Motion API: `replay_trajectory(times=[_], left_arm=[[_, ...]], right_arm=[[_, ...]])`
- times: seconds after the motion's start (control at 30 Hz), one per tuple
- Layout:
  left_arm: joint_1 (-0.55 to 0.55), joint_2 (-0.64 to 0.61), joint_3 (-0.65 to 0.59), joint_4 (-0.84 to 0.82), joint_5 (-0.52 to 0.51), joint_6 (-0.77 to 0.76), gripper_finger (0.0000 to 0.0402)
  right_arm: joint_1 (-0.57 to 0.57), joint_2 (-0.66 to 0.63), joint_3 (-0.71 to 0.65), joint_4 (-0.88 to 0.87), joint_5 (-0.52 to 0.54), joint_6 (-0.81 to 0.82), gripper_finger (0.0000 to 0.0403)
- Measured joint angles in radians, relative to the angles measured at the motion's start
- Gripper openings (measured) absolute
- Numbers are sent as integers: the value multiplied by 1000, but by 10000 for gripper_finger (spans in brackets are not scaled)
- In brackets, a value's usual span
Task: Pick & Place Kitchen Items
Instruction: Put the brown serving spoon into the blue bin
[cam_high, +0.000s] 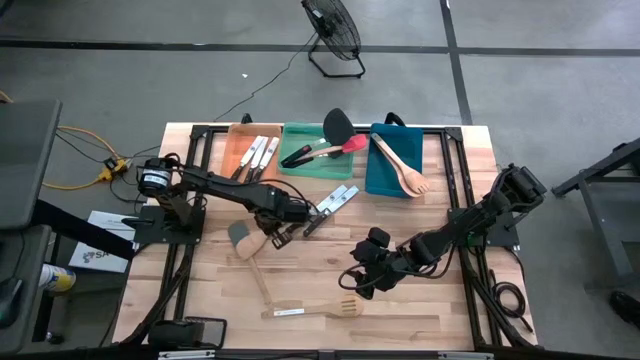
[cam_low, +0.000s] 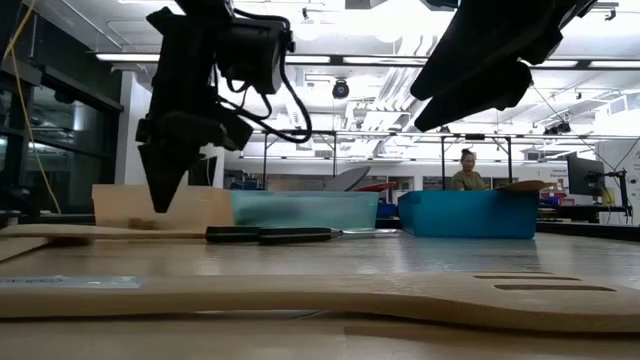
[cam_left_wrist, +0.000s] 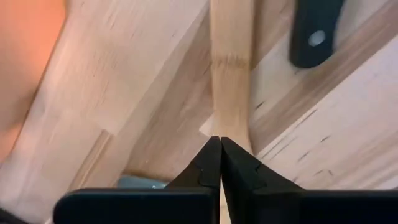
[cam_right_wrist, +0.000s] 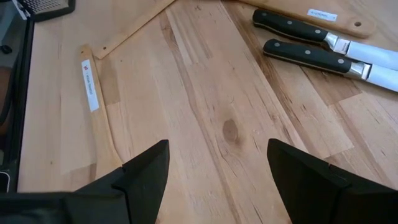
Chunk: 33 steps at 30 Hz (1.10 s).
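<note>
Left hand (cam_left_wrist: 220, 144) closed, tips hiding wooden handle (cam_left_wrist: 229, 74) beneath.

Three trays (cam_high: 384, 168) sit side by side at the back of the desk (cam_high: 440, 300). Knives (cam_high: 256, 155) lie in the left tray, spatulas (cam_high: 335, 140) in the middle one, wooden spoons (cam_high: 400, 165) in the right one. Two more knives (cam_high: 333, 203) lie on the desk just before the trays. A wooden turner (cam_high: 310, 310) lies near the front edge.
</note>
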Motion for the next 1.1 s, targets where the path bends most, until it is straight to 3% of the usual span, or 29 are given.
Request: replay_trajectory(times=[0.33, 0.5, 0.67, 0.9, 1.1], left_arm=[[0, 0, 0, 10, -7, 3, 7], [0, 6, 0, 53, -9, 107, 24], [-12, 6, 0, 87, -17, 182, 92], [-19, 6, -23, 107, -28, 145, 217], [2, 6, -116, 153, -13, 124, 234]], right_arm=[[0, 0, 0, 0, 0, 0, 262], [0, 0, 0, 0, 0, 0, 262], [0, 0, 0, -1, 0, 0, 262], [1, 0, 0, -1, 0, 6, 262], [14, 3, 0, -12, 1, 19, 262]])
